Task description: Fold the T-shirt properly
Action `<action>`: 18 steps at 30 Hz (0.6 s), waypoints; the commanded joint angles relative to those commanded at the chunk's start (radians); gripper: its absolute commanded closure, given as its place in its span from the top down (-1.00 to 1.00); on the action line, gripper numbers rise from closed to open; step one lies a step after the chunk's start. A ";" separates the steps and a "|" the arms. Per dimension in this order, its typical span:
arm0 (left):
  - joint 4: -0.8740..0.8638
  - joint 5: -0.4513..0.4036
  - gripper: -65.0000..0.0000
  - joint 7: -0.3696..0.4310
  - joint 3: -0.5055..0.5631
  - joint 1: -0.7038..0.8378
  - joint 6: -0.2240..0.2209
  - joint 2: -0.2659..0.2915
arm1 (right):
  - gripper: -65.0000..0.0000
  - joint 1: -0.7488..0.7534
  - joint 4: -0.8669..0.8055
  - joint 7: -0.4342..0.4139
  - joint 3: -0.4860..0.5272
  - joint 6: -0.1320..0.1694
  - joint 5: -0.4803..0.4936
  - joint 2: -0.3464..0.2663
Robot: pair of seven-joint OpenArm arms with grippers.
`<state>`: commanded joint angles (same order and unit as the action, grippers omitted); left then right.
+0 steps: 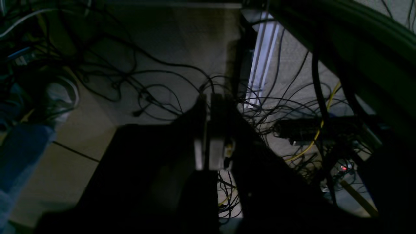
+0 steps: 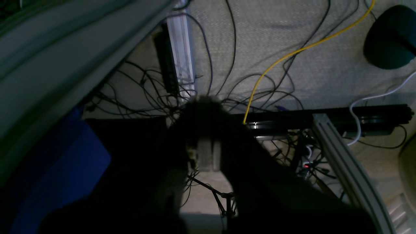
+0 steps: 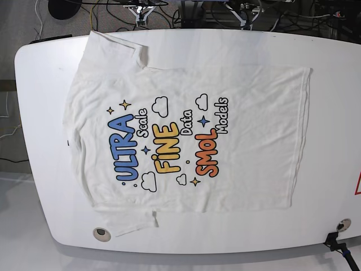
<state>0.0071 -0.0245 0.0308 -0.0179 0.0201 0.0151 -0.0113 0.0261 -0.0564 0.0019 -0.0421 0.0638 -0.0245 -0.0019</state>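
White table (image 3: 338, 113) under spread T-shirt (image 3: 237, 101)

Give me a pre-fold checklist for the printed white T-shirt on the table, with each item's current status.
1. White printed cotton T-shirt spread flat, print up: ok.
2. Shirt fully on the white rounded table: not ok; one sleeve reaches the table's edge in the base view.
3. Sleeves laid out: not ok; the far sleeve looks folded over.
4. Left gripper empty: ok, shut, below table level.
5. Right gripper empty: ok, shut, below table level.
6. Arms over the shirt: not ok.
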 joint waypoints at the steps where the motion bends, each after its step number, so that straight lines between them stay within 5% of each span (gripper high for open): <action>1: 0.000 -0.002 -1.00 0.001 0.003 0.003 0.003 -0.002 | -1.00 0.003 -0.003 0.002 0.001 -0.002 0.003 0.000; 18: -0.007 -0.003 -1.00 0.008 0.001 0.006 0.001 -0.003 | -1.00 0.014 -0.010 0.000 0.000 -0.001 0.006 -0.005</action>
<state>0.0000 -0.0272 0.0392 -0.0173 0.0264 0.0164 -0.0147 0.0406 -0.0664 0.0015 -0.0425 0.0626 -0.0189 -0.0066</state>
